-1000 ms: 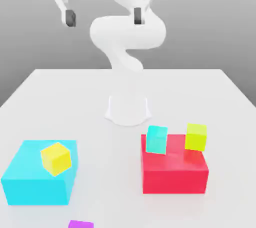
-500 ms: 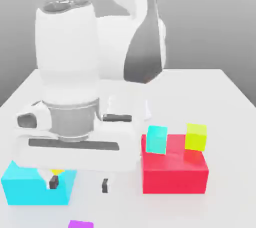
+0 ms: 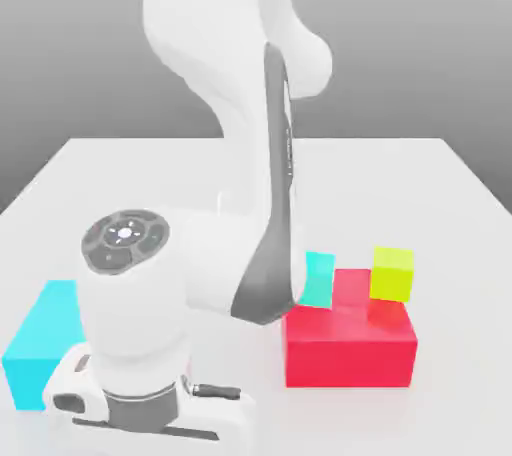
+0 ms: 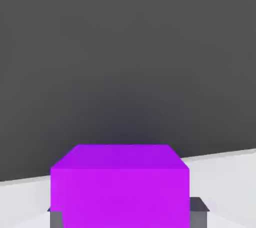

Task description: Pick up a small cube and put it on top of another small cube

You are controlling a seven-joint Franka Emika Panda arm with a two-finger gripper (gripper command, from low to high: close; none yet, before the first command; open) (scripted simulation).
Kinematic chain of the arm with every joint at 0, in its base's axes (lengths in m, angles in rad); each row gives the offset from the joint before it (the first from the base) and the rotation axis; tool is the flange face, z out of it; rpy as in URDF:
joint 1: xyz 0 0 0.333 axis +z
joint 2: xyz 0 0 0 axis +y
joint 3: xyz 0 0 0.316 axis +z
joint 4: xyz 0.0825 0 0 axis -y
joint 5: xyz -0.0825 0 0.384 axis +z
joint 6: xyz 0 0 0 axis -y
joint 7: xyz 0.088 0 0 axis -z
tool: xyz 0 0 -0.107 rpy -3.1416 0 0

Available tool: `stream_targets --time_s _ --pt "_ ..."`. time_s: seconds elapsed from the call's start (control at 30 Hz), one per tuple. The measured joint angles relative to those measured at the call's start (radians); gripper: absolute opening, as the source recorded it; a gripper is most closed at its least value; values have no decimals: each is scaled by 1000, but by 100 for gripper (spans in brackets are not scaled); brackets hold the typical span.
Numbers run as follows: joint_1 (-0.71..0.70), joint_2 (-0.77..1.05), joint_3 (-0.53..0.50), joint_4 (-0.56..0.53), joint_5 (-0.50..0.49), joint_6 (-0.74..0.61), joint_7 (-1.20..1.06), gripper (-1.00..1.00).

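Holding the purple cube [image 4: 120, 192] by flat sides, the best spot, near the table [image 4: 230, 184] edge, the claw [image 4: 127, 217] probably has something light, hard.

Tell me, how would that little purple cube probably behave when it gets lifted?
The purple cube looks stiff: its edges run straight even with the gripper's fingers shut on it. Its flat faces should sit squarely against the pads, so it seems unlikely to roll. The surface looks plain and smooth, so it might be a bit slippery if gripped loosely.
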Motion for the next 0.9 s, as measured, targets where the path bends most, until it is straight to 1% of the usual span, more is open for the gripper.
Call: stream_targets --time_s 0.13,0.23,0.37,0.47,0.7,0.9 --pt "22 -133 -8 -39 -30 -93 -4 -100" --pt "56 -241 42 -108 -63 -131 -87 -100" --pt "106 -385 116 -206 -80 -178 -232 -100" --pt "184 -493 161 -280 -74 -213 -355 -100" --pt "338 -747 207 -452 -42 -294 -656 -100" --pt "503 -967 238 -600 -18 -363 -914 -100"
